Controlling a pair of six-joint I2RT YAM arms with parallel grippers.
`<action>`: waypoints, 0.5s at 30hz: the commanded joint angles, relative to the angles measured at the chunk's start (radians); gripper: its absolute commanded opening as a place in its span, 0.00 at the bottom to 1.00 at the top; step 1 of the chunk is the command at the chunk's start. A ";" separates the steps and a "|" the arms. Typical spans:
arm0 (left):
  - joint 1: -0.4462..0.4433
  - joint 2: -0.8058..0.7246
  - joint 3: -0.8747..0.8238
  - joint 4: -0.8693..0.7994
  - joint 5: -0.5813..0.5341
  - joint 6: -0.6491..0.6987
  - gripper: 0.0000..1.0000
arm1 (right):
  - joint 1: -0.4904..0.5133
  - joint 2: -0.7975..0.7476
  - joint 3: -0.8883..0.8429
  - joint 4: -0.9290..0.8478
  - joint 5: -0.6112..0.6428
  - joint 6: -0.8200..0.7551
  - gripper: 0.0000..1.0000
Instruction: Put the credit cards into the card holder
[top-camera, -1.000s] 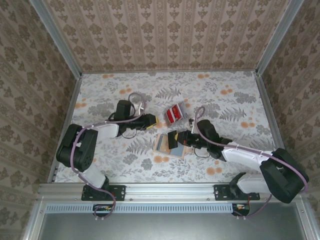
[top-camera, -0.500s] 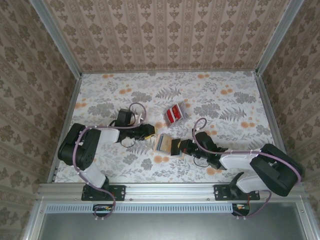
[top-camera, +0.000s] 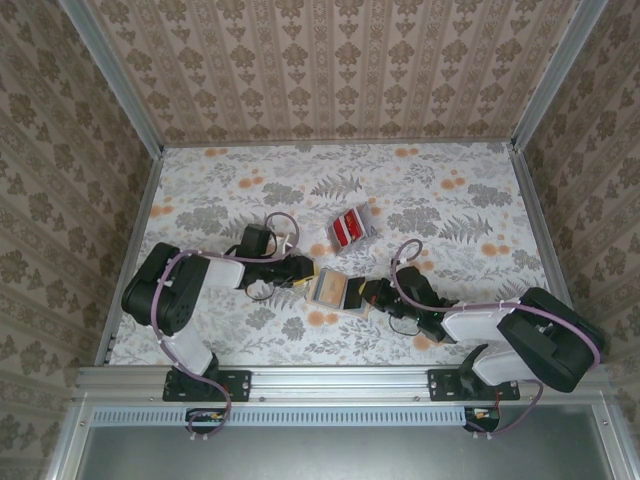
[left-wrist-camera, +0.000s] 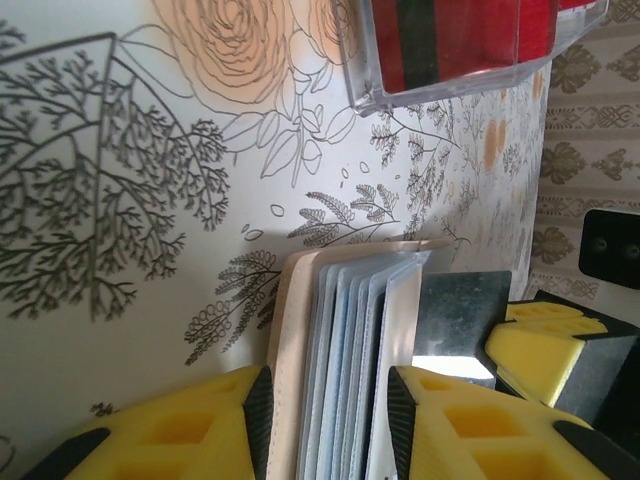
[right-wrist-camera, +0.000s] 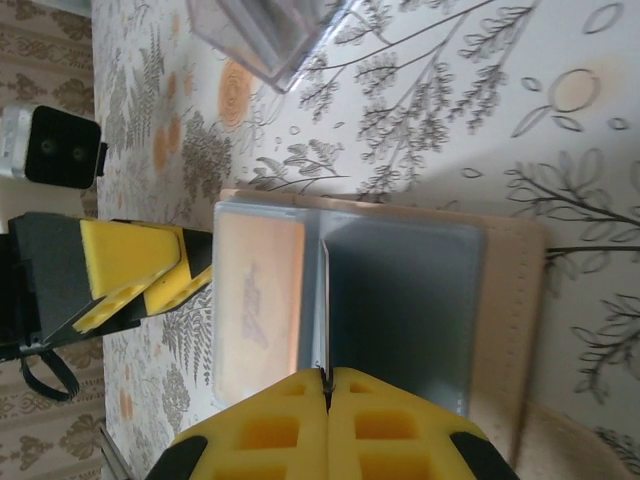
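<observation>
Card holder is open, blue-grey inside up, mid bench toward the near edge, long axis roughly along that edge. Left claw, part open, is at the holder's left end, clamping nothing; right claw, fully closed, pinches a thin dark card. Credit cards sit near it on the far side, skewed to the edges.

A lab test booth: aluminium frame, wallpapered walls.

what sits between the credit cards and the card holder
Nothing on the floral cloth between them; the credit cards lie in a clear plastic case, whose wall faces the card holder.
</observation>
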 joint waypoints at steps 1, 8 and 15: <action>-0.025 0.023 -0.007 0.018 -0.011 -0.005 0.38 | -0.015 0.017 -0.009 0.058 -0.029 0.035 0.00; -0.045 0.045 -0.009 0.039 -0.013 -0.018 0.37 | -0.021 0.113 -0.010 0.199 -0.081 0.066 0.00; -0.043 0.041 -0.026 0.036 -0.024 -0.017 0.37 | -0.027 -0.026 -0.043 0.101 -0.053 0.048 0.00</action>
